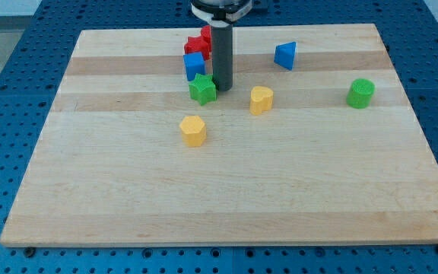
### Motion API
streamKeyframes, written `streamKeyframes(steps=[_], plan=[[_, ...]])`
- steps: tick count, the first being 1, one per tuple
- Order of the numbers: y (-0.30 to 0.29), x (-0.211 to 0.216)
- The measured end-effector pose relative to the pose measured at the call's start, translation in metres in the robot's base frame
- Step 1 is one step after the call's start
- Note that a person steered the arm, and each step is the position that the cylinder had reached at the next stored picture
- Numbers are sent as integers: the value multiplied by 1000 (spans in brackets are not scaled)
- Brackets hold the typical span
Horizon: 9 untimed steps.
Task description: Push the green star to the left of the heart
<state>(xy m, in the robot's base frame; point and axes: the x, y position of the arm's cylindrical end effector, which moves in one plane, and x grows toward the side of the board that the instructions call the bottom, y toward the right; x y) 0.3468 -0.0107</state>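
The green star (202,89) lies on the wooden board (226,190) at upper centre. My tip (223,88) stands just to the right of the star, touching or nearly touching it. The yellow heart (261,100) lies to the right of my tip, a short gap away. The star is thus to the left of the heart, with my rod between them.
A blue cube (194,65) sits just above the star, with red blocks (198,44) behind it, partly hidden by the rod. A yellow hexagon block (193,130) lies below the star. A blue triangular block (285,55) and a green cylinder (360,93) lie to the right.
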Motion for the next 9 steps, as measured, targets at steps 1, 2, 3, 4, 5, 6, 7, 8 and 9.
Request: streamKeyframes(steps=[1,2,3,4,5,6,7,8,9], plan=[[0,-14],[0,-12],[-1,-2],[-10,2],[-23,-1],[-39,-1],[-51,-12],[-73,-23],[-103,-22]])
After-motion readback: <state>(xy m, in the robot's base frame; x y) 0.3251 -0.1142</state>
